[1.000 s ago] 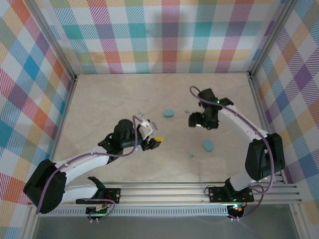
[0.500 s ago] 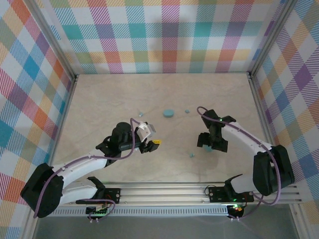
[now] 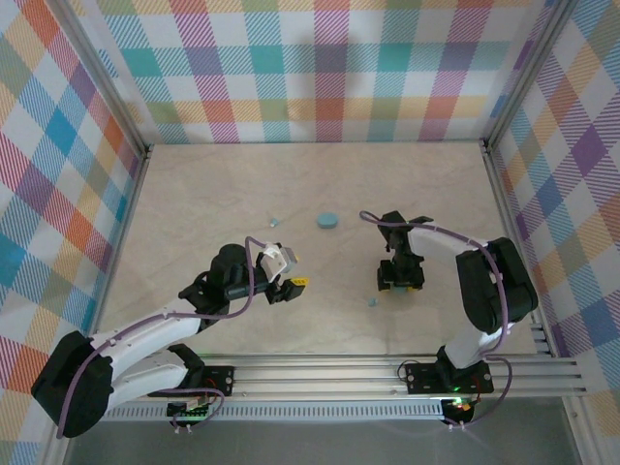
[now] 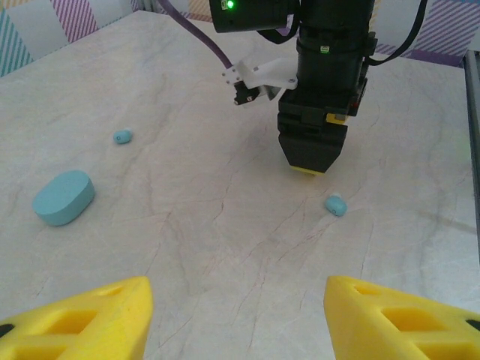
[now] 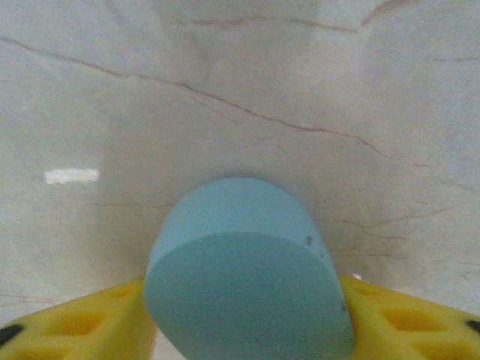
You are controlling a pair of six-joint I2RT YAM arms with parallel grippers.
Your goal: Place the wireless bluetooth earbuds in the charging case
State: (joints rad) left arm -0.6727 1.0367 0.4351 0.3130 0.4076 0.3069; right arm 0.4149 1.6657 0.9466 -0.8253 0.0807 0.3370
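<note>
Since 1 second ago the right gripper has swung from the far side toward the near edge and come down on the right teal case. Its yellow fingers now close in on both sides of that case, not yet gripping it. The left gripper has drawn slightly nearer and left, fingers moderately apart, holding nothing.

From above, the right teal case sits hidden beneath the right gripper. The right wrist view cuts off its lower edge.

The far teal case lies mid-table. 3 earbuds lie loose on the table: the far-left earbud, the near earbud and the far-right earbud.
</note>
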